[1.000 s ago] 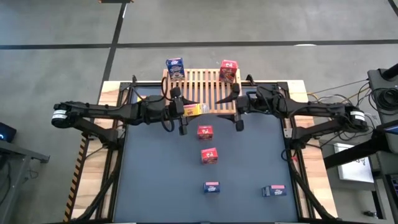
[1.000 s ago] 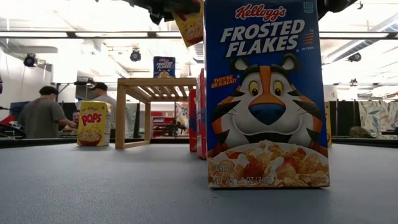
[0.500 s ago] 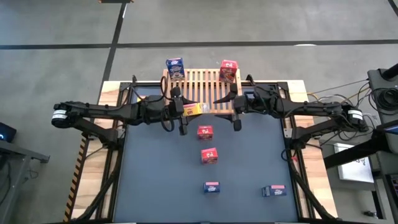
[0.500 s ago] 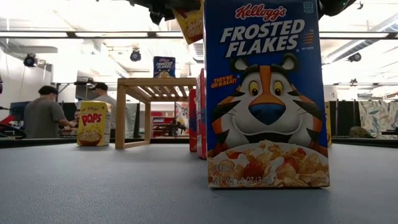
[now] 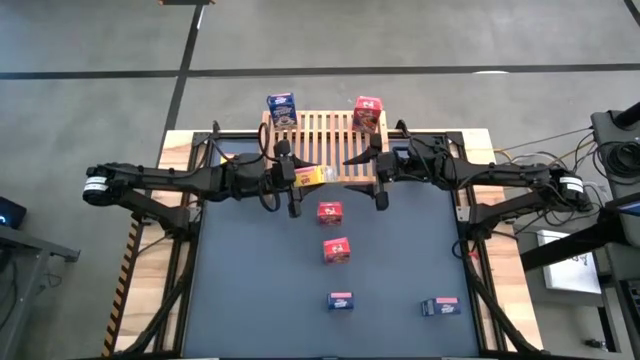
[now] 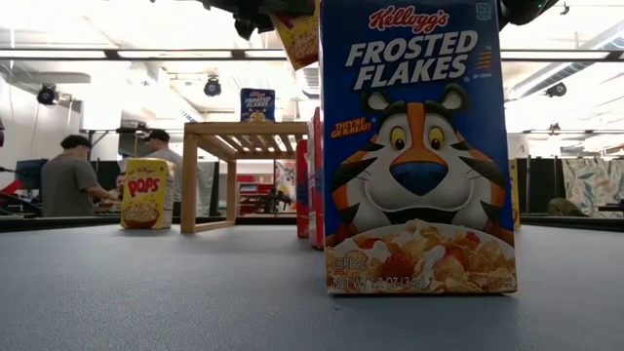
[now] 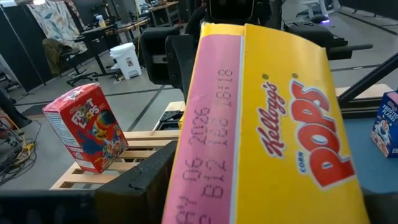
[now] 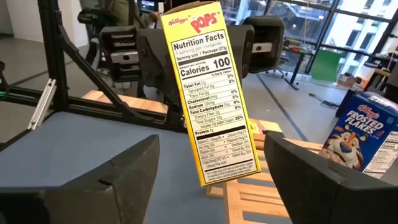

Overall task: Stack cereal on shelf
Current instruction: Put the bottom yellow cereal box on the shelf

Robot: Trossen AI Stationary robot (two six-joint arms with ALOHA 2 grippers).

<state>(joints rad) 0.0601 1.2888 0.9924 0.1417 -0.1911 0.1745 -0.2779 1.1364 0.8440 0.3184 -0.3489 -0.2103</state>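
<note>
My left gripper (image 5: 295, 178) is shut on a yellow Pops cereal box (image 5: 313, 176), carried over the near edge of the slatted wooden shelf (image 5: 330, 135). Facing it from the table's right, my right gripper (image 5: 373, 176) is open, its fingers (image 8: 112, 177) short of the box (image 8: 211, 93). A blue box (image 5: 281, 108) stands on the shelf's far left corner and a red box (image 5: 368, 113) on its far right corner. Two red boxes (image 5: 329, 212) (image 5: 336, 250) and two blue boxes (image 5: 341, 300) (image 5: 440, 307) stand on the dark table. My left gripper has the yellow box pinched between its two fingers (image 8: 149, 53), one on each broad face, at the box's upper part (image 8: 186, 28). The fingers come level from the table's left. The box is lifted clear and tilted, its nutrition-facts side (image 8: 208, 106) turned toward my right gripper.
Another yellow Pops box (image 6: 143, 193) stands on the table left of the shelf's leg (image 6: 188, 180). The near blue Frosted Flakes box (image 6: 419, 146) fills much of the low view. People stand in the room beyond the table (image 6: 68, 180). The table's near left part is bare.
My right gripper has shifted a little toward the table's left, closer to the yellow box. The left gripper and the box have kept still.
</note>
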